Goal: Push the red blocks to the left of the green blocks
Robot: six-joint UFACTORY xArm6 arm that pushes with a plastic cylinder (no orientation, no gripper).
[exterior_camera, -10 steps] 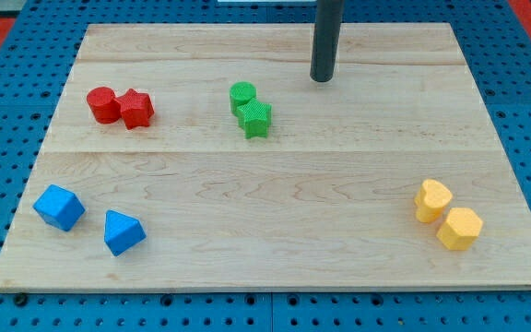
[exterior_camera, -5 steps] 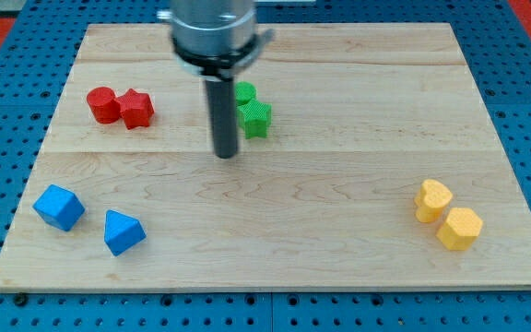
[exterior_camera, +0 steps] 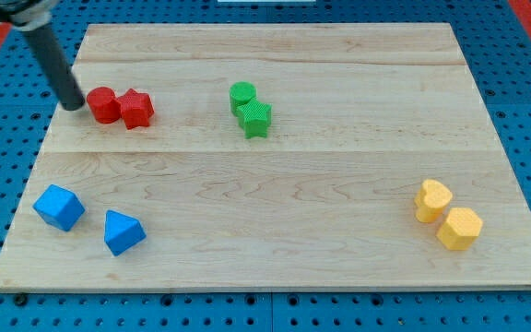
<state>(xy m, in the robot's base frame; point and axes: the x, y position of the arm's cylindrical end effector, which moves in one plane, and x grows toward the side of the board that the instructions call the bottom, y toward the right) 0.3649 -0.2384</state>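
Red blocks sit near the bench's [exterior_camera: 275, 194] upper left — my tip [exterior_camera: 73, 106], a bare rod with no pincer to open or close, stands just left of the red cylinder [exterior_camera: 103, 105], which touches the red star [exterior_camera: 136, 109]. Green cylinder [exterior_camera: 242, 96] and green star [exterior_camera: 255, 119] lie well to their right.

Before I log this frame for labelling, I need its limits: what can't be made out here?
- Camera view: the arm above my tip is cut off by the top-left edge.
- The far faces of the red star block and the green blocks are hidden by the blocks themselves.
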